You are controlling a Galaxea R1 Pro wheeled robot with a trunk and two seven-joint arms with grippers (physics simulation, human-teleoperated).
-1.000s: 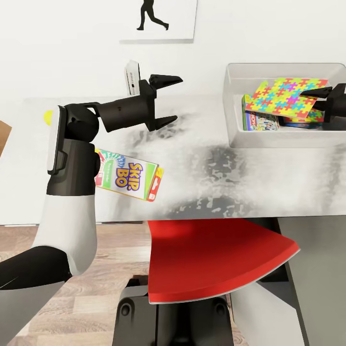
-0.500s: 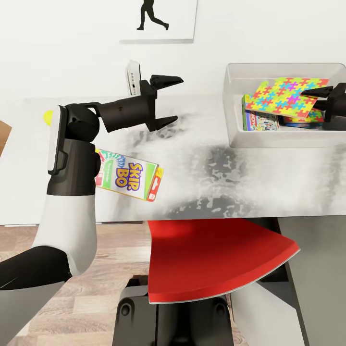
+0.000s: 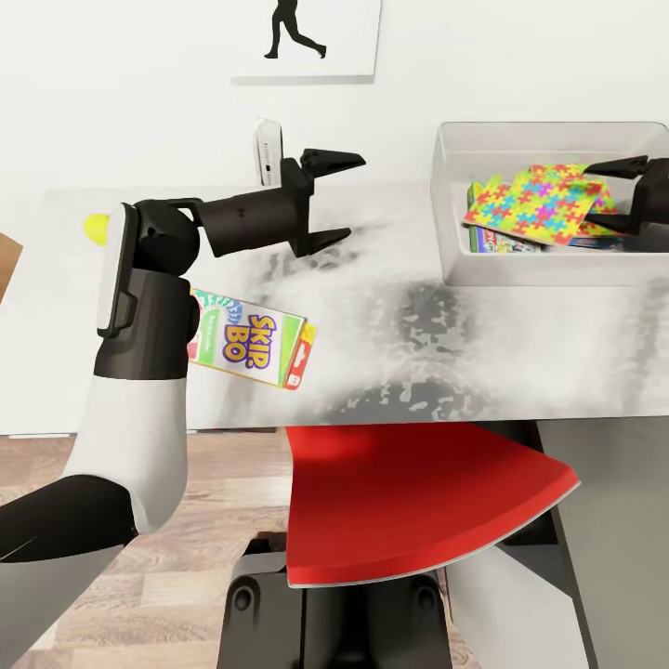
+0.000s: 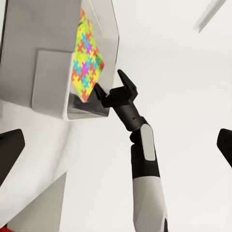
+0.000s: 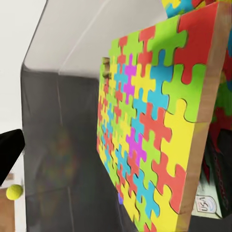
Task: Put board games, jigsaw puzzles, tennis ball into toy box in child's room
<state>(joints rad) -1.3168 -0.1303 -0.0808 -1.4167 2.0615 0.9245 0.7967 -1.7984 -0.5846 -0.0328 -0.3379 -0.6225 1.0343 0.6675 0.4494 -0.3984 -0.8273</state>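
The SKIP BO box lies near on the worktop. Farther, the left gripper is held spread, empty. Beyond, the right gripper, spread, has freed the jigsaw puzzle; a straight withdrawal clear of the toy box is advised.

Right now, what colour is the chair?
Red: the chair shows best in the head view, tucked under the table.

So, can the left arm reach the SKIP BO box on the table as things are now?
Probably yes. The SKIP BO box lies flat on the table right beside the left forearm, with nothing on top. The open left gripper points away over the table, so the arm would have to fold back and turn down.
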